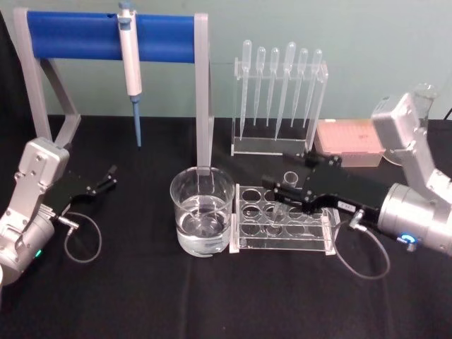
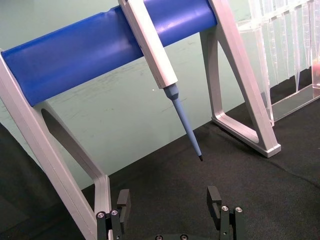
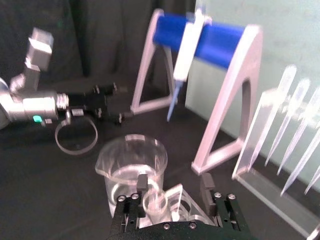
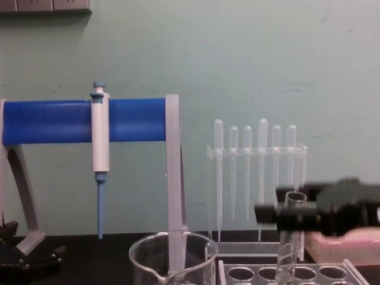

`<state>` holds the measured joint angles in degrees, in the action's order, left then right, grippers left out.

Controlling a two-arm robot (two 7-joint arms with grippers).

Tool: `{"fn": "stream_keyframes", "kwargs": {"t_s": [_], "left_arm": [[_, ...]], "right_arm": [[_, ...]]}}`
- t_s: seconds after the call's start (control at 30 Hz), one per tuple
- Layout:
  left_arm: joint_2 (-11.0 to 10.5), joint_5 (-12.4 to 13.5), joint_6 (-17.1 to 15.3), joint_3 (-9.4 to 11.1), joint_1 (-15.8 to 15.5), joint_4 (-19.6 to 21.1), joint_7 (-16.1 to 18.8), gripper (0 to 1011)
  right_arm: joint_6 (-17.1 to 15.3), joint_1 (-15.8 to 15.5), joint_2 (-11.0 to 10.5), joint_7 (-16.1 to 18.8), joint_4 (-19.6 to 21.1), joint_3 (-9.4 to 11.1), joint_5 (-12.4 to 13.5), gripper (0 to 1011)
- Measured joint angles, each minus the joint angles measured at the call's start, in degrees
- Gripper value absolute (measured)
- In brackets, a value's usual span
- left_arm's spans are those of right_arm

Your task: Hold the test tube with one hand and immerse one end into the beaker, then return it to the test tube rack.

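Observation:
The test tube (image 1: 289,176) stands nearly upright in a clear rack (image 1: 282,236) just right of the beaker (image 1: 203,212), which holds some clear liquid. My right gripper (image 1: 279,188) reaches in from the right at the tube's upper end. In the right wrist view it (image 3: 174,186) is open, with the tube's rim (image 3: 155,202) between the fingers and closer to one finger (image 3: 142,182). The chest view shows the tube (image 4: 286,255) rising from the rack with the right gripper (image 4: 279,215) level with its top. My left gripper (image 1: 106,180) rests open at the far left.
A stand with a blue bar (image 1: 106,35) holds a micropipette (image 1: 131,63) behind the beaker. A clear rack of plastic pipettes (image 1: 279,99) and a pink tip box (image 1: 349,141) stand at the back right. The rack's other holes (image 1: 261,212) are empty.

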<state>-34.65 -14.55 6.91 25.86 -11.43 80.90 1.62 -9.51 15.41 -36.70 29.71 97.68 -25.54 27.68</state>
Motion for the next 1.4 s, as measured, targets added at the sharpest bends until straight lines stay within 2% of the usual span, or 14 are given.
{"fn": "stream_keyframes", "kwargs": {"t_s": [0.1, 0.37, 0.4, 0.57, 0.6, 0.63, 0.67, 0.7, 0.73, 0.8, 0.83, 1.03, 1.17, 1.4], "left_arm": [[0.0, 0.0, 0.0, 0.0, 0.0, 0.0, 0.0, 1000], [0.0, 0.0, 0.0, 0.0, 0.0, 0.0, 0.0, 1000], [0.0, 0.0, 0.0, 0.0, 0.0, 0.0, 0.0, 1000], [0.0, 0.0, 0.0, 0.0, 0.0, 0.0, 0.0, 1000], [0.0, 0.0, 0.0, 0.0, 0.0, 0.0, 0.0, 1000], [0.0, 0.0, 0.0, 0.0, 0.0, 0.0, 0.0, 1000], [0.0, 0.0, 0.0, 0.0, 0.0, 0.0, 0.0, 1000], [0.0, 0.0, 0.0, 0.0, 0.0, 0.0, 0.0, 1000], [0.0, 0.0, 0.0, 0.0, 0.0, 0.0, 0.0, 1000], [0.0, 0.0, 0.0, 0.0, 0.0, 0.0, 0.0, 1000], [0.0, 0.0, 0.0, 0.0, 0.0, 0.0, 0.0, 1000], [0.0, 0.0, 0.0, 0.0, 0.0, 0.0, 0.0, 1000], [0.0, 0.0, 0.0, 0.0, 0.0, 0.0, 0.0, 1000], [0.0, 0.0, 0.0, 0.0, 0.0, 0.0, 0.0, 1000]], "right_arm": [[0.8, -0.6, -0.3, -0.3, 1.6, 0.9, 0.5, 748], [3.2, -3.4, -1.0, -3.4, 7.6, 5.5, 1.9, 968], [3.2, -3.4, -1.0, -3.4, 7.6, 5.5, 1.9, 968], [3.6, -6.0, 0.5, -8.5, 8.4, 8.4, 1.4, 1000], [3.5, -6.9, 1.2, -10.6, 8.3, 9.2, 0.8, 1000], [3.5, -6.9, 1.2, -10.6, 8.3, 9.2, 0.8, 1000], [4.0, -8.3, 2.4, -14.2, 7.8, 10.2, -1.0, 1002], [4.0, -8.3, 2.4, -14.2, 7.8, 10.2, -1.0, 1002], [4.4, -9.3, 3.2, -16.9, 7.4, 10.9, -2.5, 1000], [4.7, -10.0, 3.9, -19.1, 7.0, 11.4, -3.7, 1000], [4.9, -10.8, 4.9, -21.6, 6.4, 12.0, -5.2, 1002], [5.7, -12.7, 8.0, -28.0, 3.4, 12.7, -9.7, 1000], [5.8, -13.3, 9.5, -29.7, 0.9, 12.3, -11.6, 1002], [5.8, -13.9, 11.1, -30.2, -1.6, 12.2, -13.0, 1002]]}}
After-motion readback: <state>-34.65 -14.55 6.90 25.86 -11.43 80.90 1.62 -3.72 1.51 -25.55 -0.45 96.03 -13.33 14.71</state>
